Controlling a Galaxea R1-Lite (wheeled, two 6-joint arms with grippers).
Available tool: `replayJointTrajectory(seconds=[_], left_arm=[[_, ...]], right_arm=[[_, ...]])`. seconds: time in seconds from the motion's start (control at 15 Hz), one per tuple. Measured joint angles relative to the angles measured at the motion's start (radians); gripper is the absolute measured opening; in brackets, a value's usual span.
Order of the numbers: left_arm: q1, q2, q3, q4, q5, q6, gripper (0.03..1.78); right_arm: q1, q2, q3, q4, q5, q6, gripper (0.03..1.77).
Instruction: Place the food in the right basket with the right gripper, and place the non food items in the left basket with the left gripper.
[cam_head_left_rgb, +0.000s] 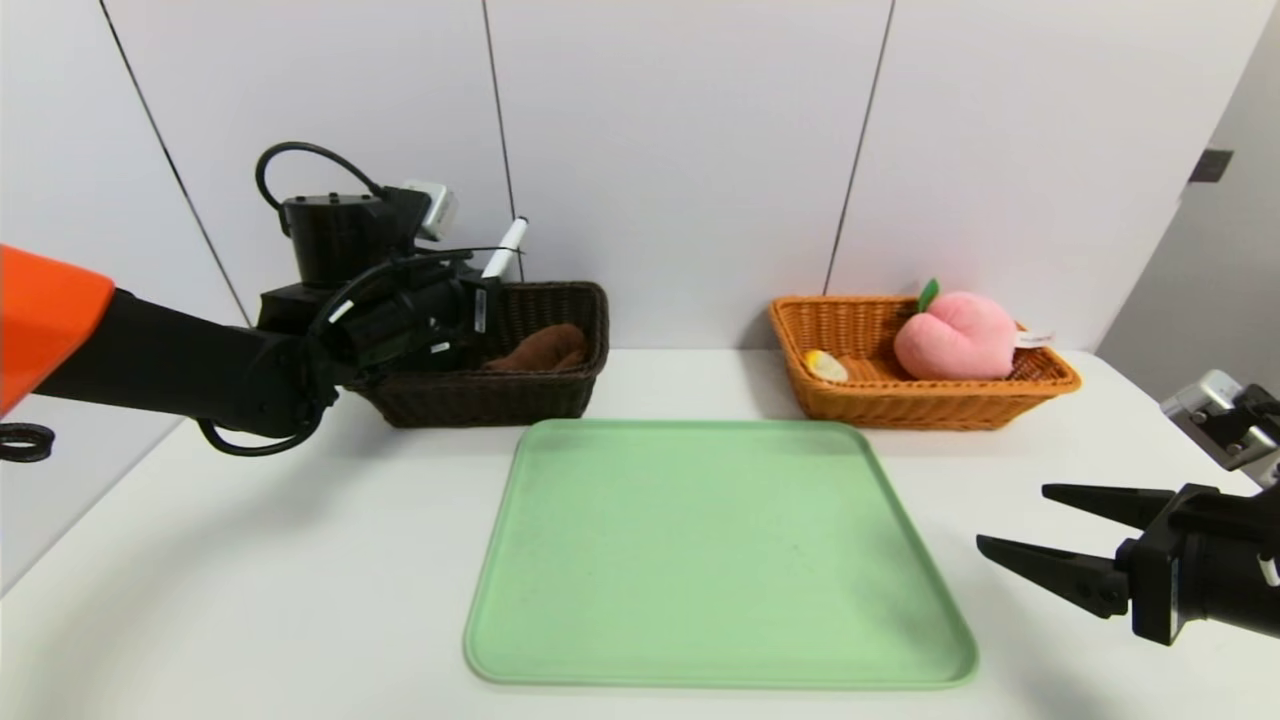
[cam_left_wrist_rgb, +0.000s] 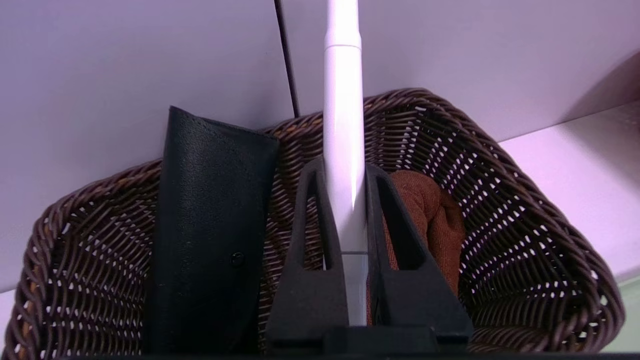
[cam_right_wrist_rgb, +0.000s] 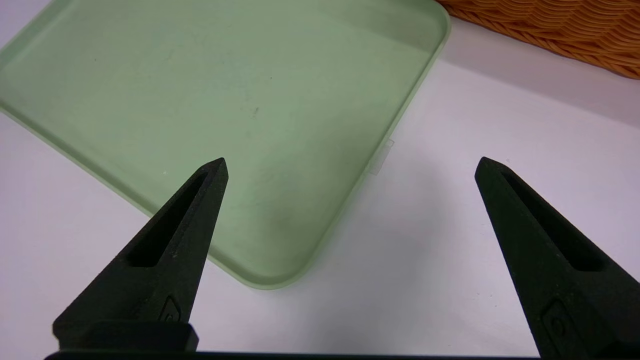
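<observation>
Far left, the left gripper is held level over the near end of the dark brown basket, clamped tight on the white marker pen, which is seen sticking up and away past the fingertips toward the wall. Inside that basket, the black leather pouch is propped against the far wall, and the brown cloth bundle is tucked in beside it. Moving across, the green tray is laid flat at the middle of the white desk. Further right, the orange-tan basket is set near the wall, with the pink plush peach resting inside and the small orange-and-white piece lying at its left end. Far right, the right gripper is parked low above the desk just off the tray's near right corner, fingers spread wide, nothing between them.
</observation>
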Motion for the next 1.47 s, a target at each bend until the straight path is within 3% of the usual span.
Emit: replayJointTrajectory(seconds=[0.33,0.6,0.8,1.07,1.27,1.47], left_arm=[[0.011,0.053,-0.001,-0.026,0.001,0.001,0.18],[0.011,0.068,0.002,-0.04,0.003,-0.006,0.78],[0.011,0.073,0.008,-0.113,0.0,-0.003,1.07],[0.015,0.05,0.007,-0.114,-0.003,-0.003,1.33],[0.035,-0.01,0.009,-0.09,-0.004,-0.01,1.45],[0.081,-0.098,0.026,-0.01,-0.003,-0.017,1.53]], right_arm=[[0.0,-0.004,0.001,-0.001,-0.001,-0.001,1.71],[0.0,-0.005,0.001,-0.001,-0.001,-0.001,1.71],[0.0,-0.005,0.001,-0.001,-0.001,-0.001,1.71],[-0.002,-0.005,-0.013,-0.007,-0.002,0.01,1.71],[-0.012,0.006,-0.047,-0.098,-0.011,0.048,1.71],[-0.017,0.008,-0.103,-0.11,-0.092,0.054,1.71]])
